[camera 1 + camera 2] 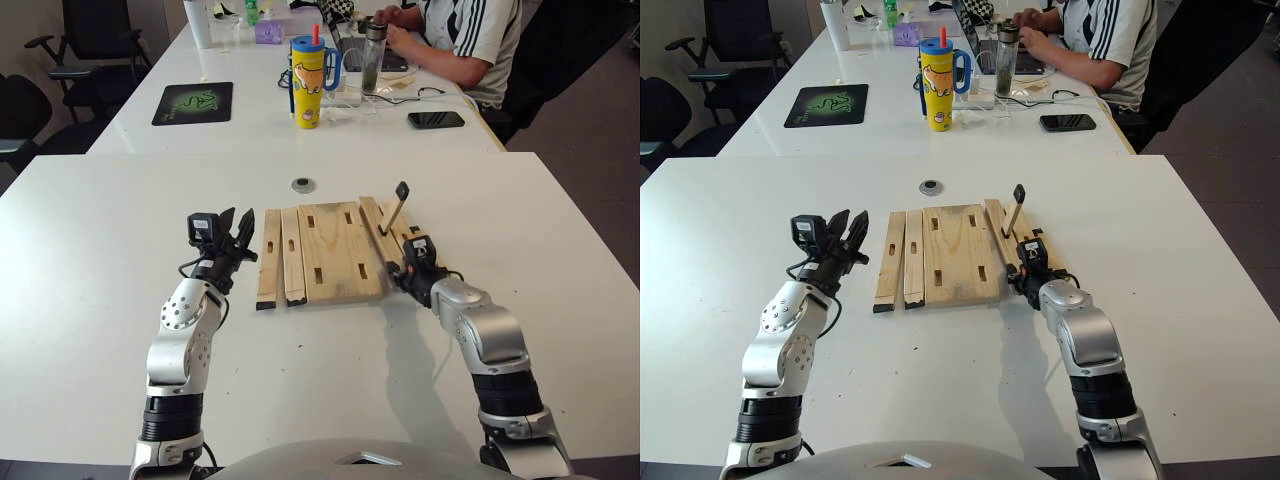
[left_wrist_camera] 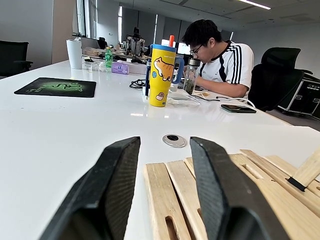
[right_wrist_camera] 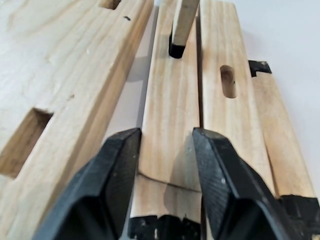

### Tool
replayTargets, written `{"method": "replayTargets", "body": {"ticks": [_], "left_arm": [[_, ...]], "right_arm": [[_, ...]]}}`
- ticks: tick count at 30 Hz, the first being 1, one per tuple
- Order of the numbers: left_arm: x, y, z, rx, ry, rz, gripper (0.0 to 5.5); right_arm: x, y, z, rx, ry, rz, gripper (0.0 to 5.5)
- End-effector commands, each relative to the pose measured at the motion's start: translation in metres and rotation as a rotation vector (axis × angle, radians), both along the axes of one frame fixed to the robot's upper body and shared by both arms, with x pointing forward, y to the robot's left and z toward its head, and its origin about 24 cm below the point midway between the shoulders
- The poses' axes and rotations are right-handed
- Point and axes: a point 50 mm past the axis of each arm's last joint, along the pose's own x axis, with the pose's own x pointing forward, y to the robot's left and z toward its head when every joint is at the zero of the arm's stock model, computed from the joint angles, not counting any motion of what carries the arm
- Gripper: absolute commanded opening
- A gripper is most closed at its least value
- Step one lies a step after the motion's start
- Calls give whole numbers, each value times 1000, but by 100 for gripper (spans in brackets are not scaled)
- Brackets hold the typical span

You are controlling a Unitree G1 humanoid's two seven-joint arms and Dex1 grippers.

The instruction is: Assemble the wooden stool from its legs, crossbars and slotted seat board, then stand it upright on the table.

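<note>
Right gripper [image 3: 166, 135] spread astride 1 leg [image 3: 170, 100] beside seat board [image 1: 335, 250]; left gripper [image 1: 238, 222] spread near 2 legs [image 1: 270, 250].

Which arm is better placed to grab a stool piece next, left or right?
Right. The right gripper has open jaws straddling the end of a narrow slat beside the seat board. The left gripper, also open, sits beside the left-hand slats with nothing between its jaws.
</note>
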Motion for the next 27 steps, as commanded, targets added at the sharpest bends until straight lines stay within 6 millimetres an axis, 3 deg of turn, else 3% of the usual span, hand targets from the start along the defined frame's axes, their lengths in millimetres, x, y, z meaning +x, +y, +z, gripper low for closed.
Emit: {"method": "replayTargets", "body": {"ticks": [1, 5, 13, 19, 22, 24, 27], "left_arm": [[0, -1, 2, -1, -11, 7, 186], [0, -1, 2, -2, -10, 8, 186], [1, -1, 2, -4, -12, 13, 186], [1, -1, 2, -8, -10, 14, 186], [1, -1, 2, -8, -10, 12, 186], [1, 1, 3, -8, -11, 17, 186], [2, 0, 3, -13, -11, 10, 186]], "right_arm": [[0, -3, -5, -10, 30, -13, 245], [2, -3, -4, 21, 29, -35, 284], [6, 4, -5, 58, 59, -6, 284], [17, 7, -6, 69, 38, -14, 208], [20, 4, -8, 79, 31, -45, 206], [26, 3, -3, 114, -7, -72, 206], [36, 5, 20, 196, -161, -69, 206]]}}
